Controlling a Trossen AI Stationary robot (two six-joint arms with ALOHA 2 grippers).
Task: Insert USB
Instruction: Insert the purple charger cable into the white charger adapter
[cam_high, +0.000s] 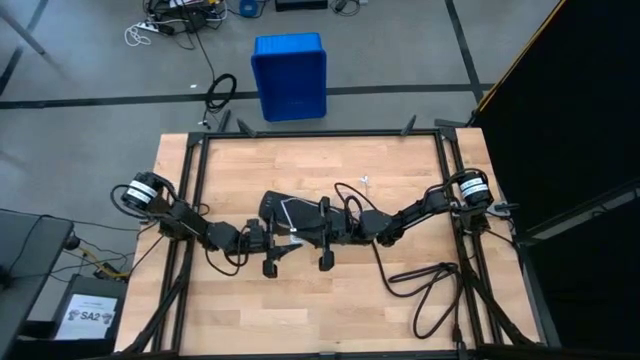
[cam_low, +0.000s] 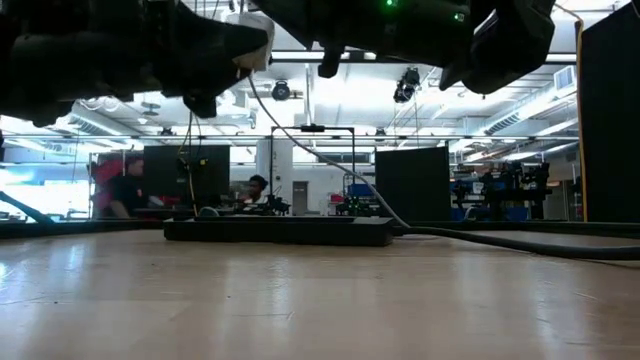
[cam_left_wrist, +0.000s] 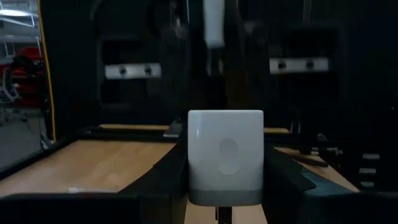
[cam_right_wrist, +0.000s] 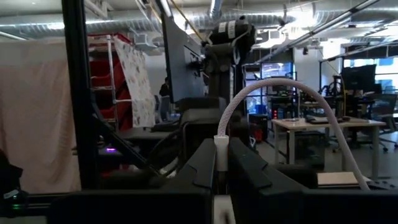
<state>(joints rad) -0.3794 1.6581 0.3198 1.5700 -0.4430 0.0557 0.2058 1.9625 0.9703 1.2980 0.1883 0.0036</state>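
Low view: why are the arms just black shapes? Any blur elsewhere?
Low view: bright ceiling lights behind the arms leave them as silhouettes. Left wrist view: the white block in the left pincer is soft, and the background is dark.

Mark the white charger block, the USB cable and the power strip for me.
Charger block (cam_left_wrist: 225, 155): left wrist view, middle of its white front face, between the left jaws.
USB cable (cam_right_wrist: 273, 87): right wrist view, top of its white arch above the right jaws.
Power strip (cam_low: 278, 231): low view, middle of its dark side.
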